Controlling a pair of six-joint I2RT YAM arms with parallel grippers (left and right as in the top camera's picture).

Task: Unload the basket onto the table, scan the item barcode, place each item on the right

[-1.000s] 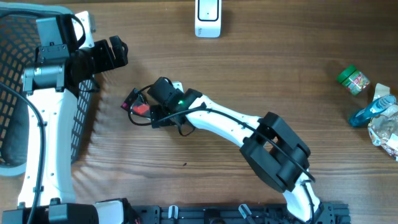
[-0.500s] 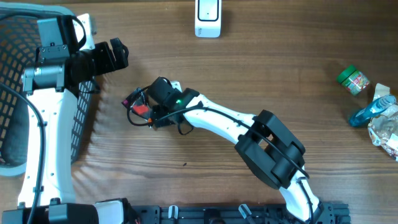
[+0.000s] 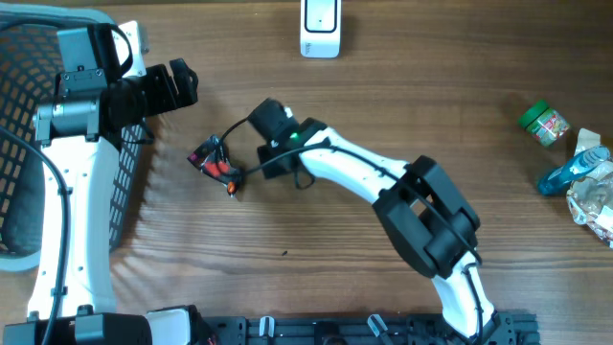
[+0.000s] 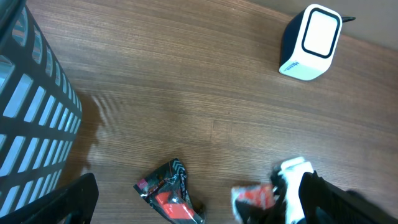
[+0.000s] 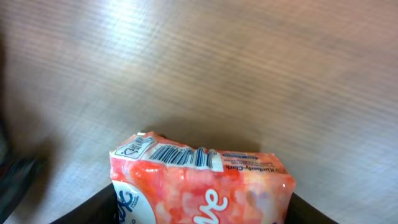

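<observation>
Right arm, reaching from the near edge to mid-worktop (image 3: 402,86). On my wrist feed the right gripper (image 5: 202,208) is partly closed, its two dark fingers (image 5: 107,202) pressed against either side of the tissue pack (image 5: 199,186), a soft pink-and-orange packet. The pack's far edge points away from the camera, and the barcode (image 5: 177,154) lies along that edge, facing up towards the lens. The wood grain behind it is blurred, so I cannot tell whether the pack is clear of the surface.

From overhead, the right gripper hides the pack. A dark packet (image 3: 213,159) with red markings lies flat on the wood just to its left, apart from the fingers. The scanner (image 3: 320,27), a white upright unit, stands at the far edge, well apart from the held pack.

The left gripper (image 3: 182,82) hangs beside the black mesh basket (image 3: 19,144) with its fingers spread fully apart and nothing between them.

At the far right lie a green-lidded jar (image 3: 544,122) and a blue bottle (image 3: 573,171).
</observation>
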